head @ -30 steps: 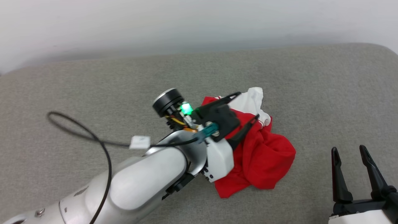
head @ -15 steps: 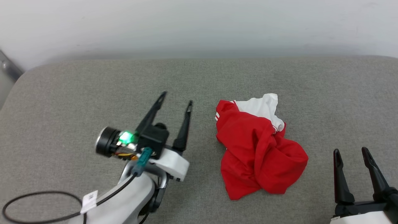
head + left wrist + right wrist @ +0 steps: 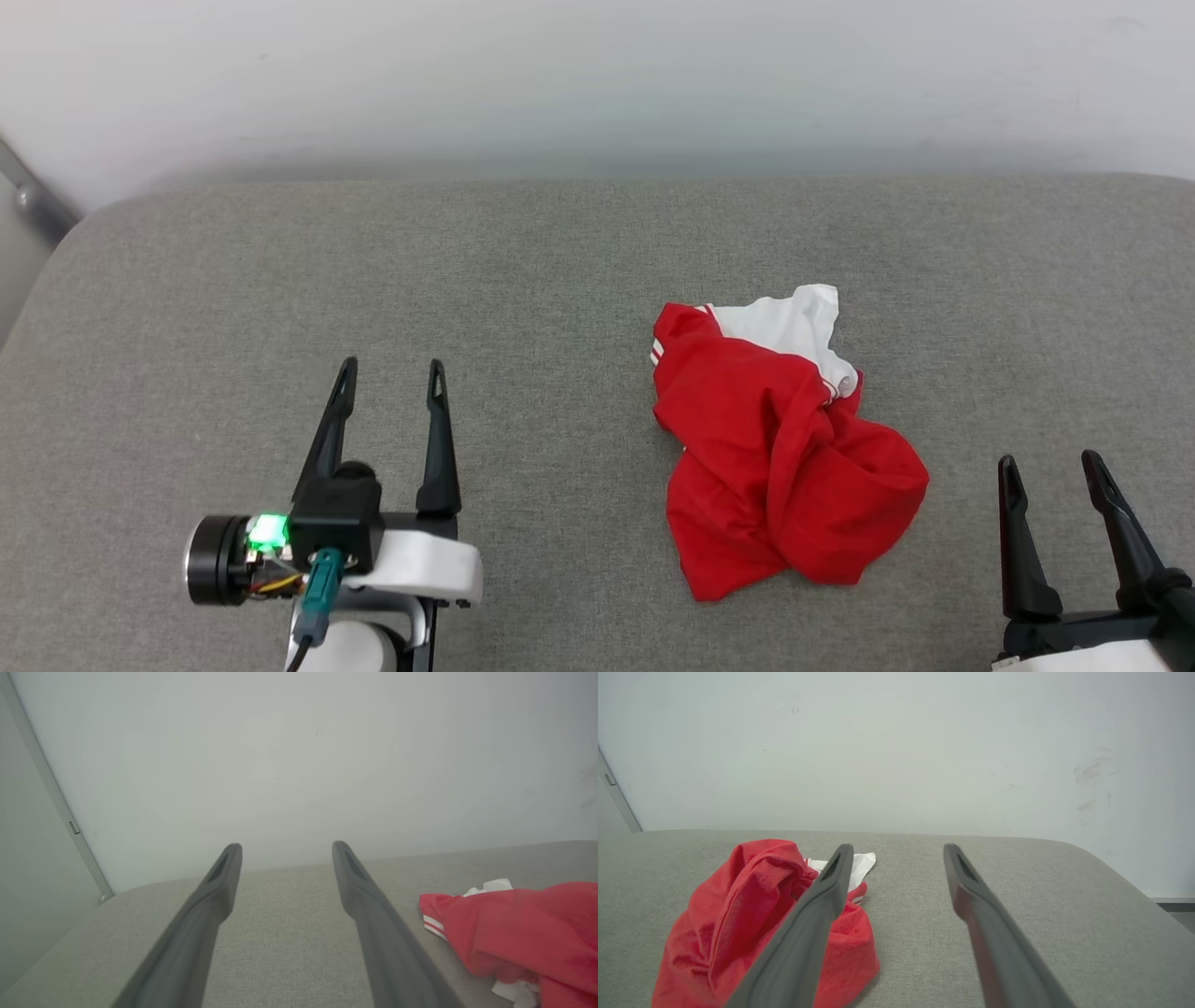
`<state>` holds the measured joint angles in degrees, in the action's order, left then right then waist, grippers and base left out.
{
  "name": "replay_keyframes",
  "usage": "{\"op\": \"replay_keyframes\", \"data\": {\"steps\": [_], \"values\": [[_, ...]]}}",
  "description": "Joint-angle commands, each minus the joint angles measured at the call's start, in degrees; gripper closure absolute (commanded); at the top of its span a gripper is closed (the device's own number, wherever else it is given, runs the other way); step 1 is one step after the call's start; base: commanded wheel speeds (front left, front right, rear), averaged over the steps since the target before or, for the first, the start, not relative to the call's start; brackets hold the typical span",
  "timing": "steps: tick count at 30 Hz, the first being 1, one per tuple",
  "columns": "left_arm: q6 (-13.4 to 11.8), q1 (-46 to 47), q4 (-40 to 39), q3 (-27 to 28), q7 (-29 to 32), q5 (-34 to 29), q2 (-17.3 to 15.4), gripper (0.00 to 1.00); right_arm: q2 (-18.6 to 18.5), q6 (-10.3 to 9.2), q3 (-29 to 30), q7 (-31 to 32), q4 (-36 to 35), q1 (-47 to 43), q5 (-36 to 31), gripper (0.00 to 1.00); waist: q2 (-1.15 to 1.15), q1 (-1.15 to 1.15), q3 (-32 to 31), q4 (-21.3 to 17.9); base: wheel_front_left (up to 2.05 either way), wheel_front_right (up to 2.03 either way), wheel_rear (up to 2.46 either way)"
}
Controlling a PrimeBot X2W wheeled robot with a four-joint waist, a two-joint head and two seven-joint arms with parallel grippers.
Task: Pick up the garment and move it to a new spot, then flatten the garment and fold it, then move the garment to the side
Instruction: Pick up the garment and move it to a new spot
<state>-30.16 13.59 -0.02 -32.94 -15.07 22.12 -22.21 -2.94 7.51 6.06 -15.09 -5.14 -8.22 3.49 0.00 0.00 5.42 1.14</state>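
shirt loose in a heap, both grippers off it

the garment lies crumpled on the grey cloth-covered table, right of the middle in my head view. it's a bunched red mound with a white sleeve and a bit of striped trim poking out on the far side, toward the wall. nothing is spread or squared; the cloth is rolled over itself in deep folds.

my left gripper sits low at the left, jaws wide apart and empty, well apart from the garment. in its wrist view the red cloth is off to the right. my right gripper is at the lower right, also spread wide and holding nothing. it's near the heap's right edge but not touching it, as far as i can see.

my read on progress: early. i can't tell from here whether this spot counts as the new one, so the pick-and-move may or may not be done. what's plainly left is the flattening, the fold and the shift to the side. next i'd want both grippers on the heap, finding a hem or the shoulders to pull it open.
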Motion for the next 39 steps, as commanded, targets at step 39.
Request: {"op": "replay_keyframes", "data": {"steps": [39], "values": [[23.43, -17.82, 4.36, 24.36, -0.15, -16.49, 16.59, 0.00, 0.12, -0.04, -1.61, -0.12, 1.51, -4.28, 4.37, 0.00, 0.00, 0.00, -3.99, 0.24, 0.00, 0.00, 0.00]]}}
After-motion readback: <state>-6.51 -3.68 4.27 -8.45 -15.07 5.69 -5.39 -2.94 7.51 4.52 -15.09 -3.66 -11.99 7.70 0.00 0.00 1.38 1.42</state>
